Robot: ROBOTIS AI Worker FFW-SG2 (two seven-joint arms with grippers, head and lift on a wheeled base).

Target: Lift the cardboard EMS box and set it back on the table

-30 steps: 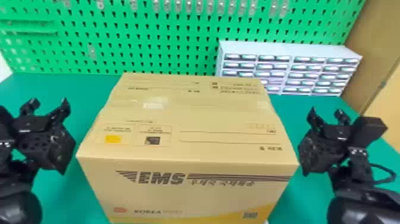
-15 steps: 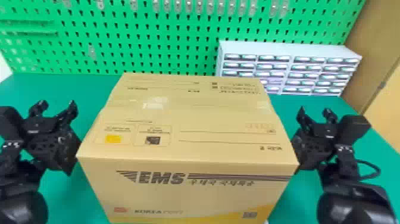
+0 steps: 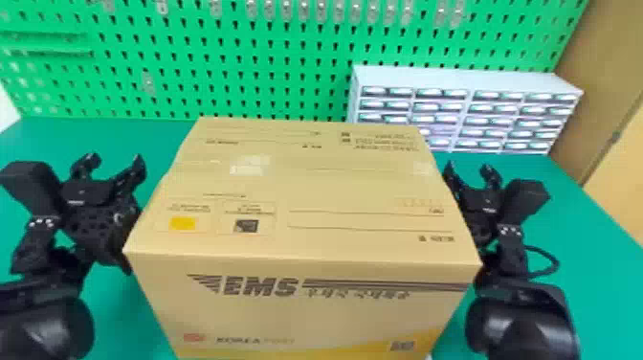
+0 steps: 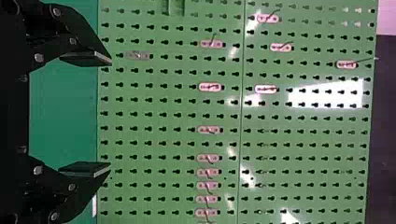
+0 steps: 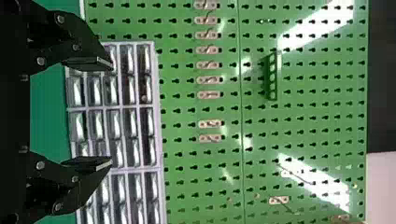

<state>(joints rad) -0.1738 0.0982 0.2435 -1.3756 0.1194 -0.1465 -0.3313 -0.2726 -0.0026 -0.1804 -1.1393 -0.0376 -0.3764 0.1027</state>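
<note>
- So the box (image 3: 306,306) is smack in the middle of the head view, closed, top facing up, with one long side toward the camera. Can't tell what its base is touching.
- Left gripper (image 3: 115,160) is at the box's 10 o'clock, just beside it, fingers up and away from the camera. Can't tell if the wrist touches the cardboard.
- Its own wrist cam has the left gripper (image 4: 110,113) spread wide, nothing between the tips.
- Right gripper (image 3: 469,166) sits at about 2 o'clock, right by the box, partly tucked behind its edge. Contact? Can't tell there either.
- Same deal in its wrist cam: right gripper (image 5: 111,112) is wide apart and holding nothing.
- The green table (image 3: 593,282) spreads out from 9 o'clock round to 3.
- Pegboard (image 3: 287,62) is behind at 12 o'clock, with a row of hooks (image 3: 338,10) near the top.
- Drawers (image 3: 459,79) are at 1 o'clock, on the table against the pegboard, partly behind the box.
</note>
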